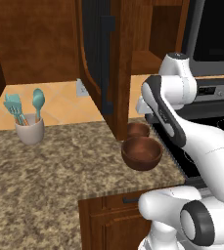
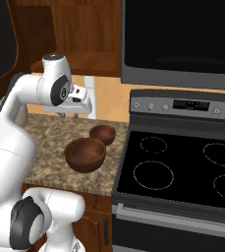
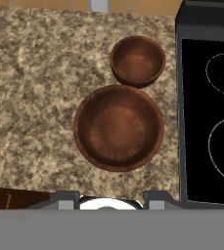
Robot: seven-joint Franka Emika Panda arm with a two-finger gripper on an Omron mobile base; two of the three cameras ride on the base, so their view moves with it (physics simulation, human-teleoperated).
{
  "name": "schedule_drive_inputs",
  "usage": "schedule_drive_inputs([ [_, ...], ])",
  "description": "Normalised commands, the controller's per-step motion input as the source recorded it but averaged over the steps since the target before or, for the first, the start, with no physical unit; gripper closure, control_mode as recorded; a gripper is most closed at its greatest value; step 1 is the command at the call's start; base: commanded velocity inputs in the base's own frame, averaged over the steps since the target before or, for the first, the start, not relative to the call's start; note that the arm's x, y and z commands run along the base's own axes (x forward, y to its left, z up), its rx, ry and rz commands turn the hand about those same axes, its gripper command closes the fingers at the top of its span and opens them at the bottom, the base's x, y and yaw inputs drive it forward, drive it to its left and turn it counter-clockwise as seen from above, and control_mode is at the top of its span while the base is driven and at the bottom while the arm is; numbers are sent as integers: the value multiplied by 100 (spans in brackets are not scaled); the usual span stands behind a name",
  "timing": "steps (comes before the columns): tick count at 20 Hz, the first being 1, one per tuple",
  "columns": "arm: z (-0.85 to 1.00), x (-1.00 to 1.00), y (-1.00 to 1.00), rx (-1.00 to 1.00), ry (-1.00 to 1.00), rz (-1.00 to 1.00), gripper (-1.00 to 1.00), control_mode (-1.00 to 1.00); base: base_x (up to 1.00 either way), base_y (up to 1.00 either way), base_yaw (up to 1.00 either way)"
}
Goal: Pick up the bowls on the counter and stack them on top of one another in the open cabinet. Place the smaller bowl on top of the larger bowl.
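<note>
Hand view: two bowls on the counter [image 3: 35, 97], pincer [image 3: 112, 201] above them, holding nothing.
The larger bowl [image 3: 118, 128] sits near the counter's front edge, with the smaller bowl [image 3: 137, 60] just behind it, touching or nearly so, both just beside the stovetop [image 3: 211, 112]. The fingertips show, set wide apart. In the left base view the cabinet [image 1: 147, 44] stands open above, its door [image 1: 101, 63] swung out, and a utensil cup [image 1: 29, 129] sits well to the left.
</note>
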Motion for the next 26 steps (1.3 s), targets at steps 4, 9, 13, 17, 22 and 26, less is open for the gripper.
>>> schedule_drive_inputs([
  [4,0,0,0,0,0,0,-100,-100,0,0,0],
  [9,-12,-5,-13,3,1,-6,-100,-100,0,0,0],
  [13,-61,2,-83,6,-1,-6,-100,-100,0,0,0],
  [17,-48,-5,-100,24,-24,-3,-100,-100,0,0,0],
  [22,-13,10,-87,21,-10,-1,-100,-100,0,0,0],
  [26,0,68,-19,11,12,0,-100,-100,0,0,0],
])
